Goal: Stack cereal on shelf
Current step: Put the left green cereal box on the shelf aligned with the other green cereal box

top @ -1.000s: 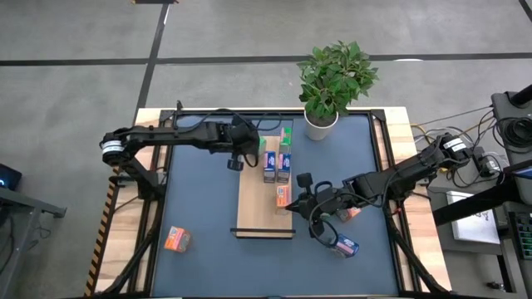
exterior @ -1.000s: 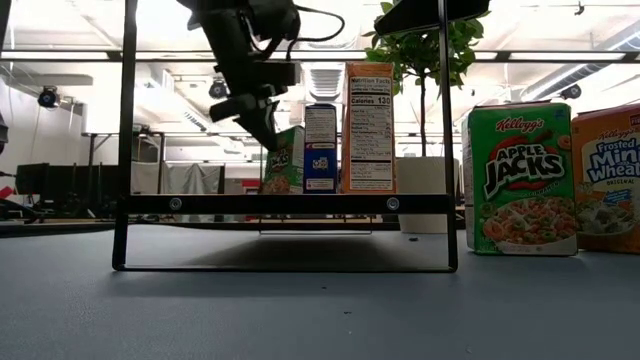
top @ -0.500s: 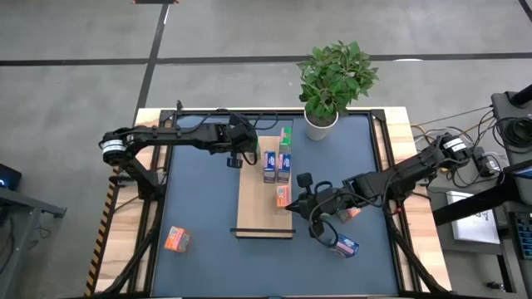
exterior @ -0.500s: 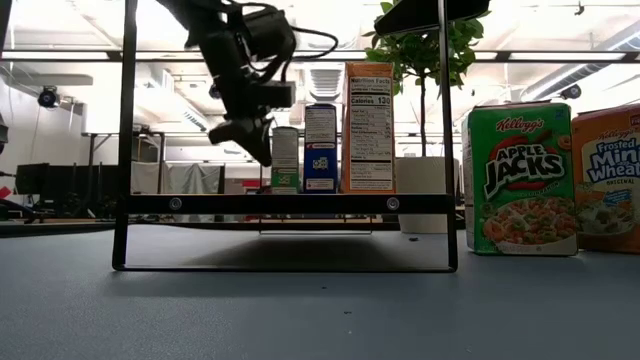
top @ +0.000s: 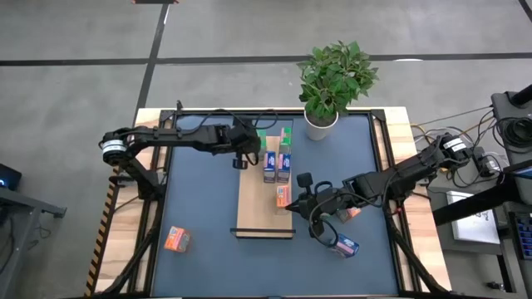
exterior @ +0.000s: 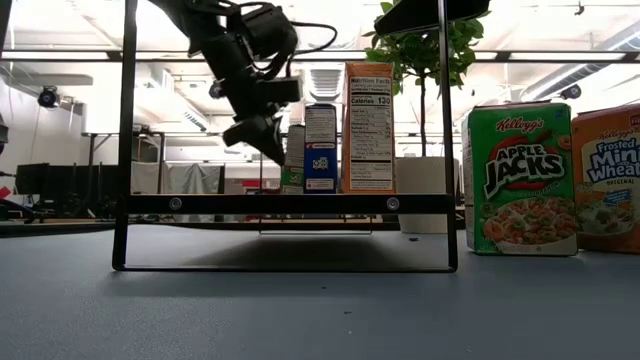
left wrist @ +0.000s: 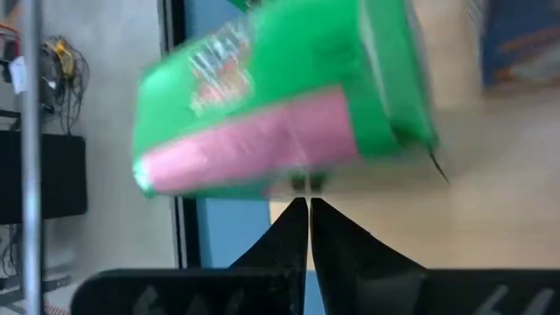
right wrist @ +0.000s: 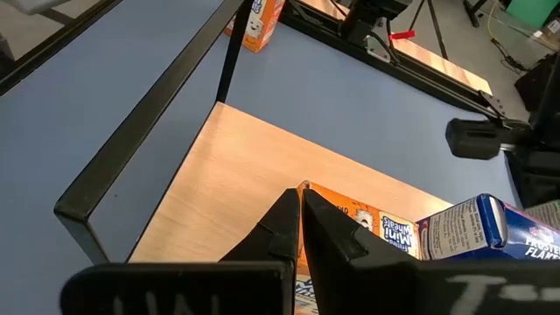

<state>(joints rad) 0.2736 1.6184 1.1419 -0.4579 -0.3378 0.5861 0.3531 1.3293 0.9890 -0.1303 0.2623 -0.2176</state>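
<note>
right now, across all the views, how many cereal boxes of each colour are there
green: 3
blue: 3
orange: 3
total: 9

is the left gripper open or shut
Shut: the left gripper's dark fingers meet at their tips, just short of the small green cereal box, not gripping it.

Right in front of my left claw (left wrist: 308, 203) there's a bright green cereal box (left wrist: 280, 96) with a pink band across it. My fingers are plain black. The shelf (top: 258, 208) is pale wood with a dark strip at one end, sitting on a slate-blue table (top: 199, 216). An orange box (top: 176, 239) lies off by itself.
</note>
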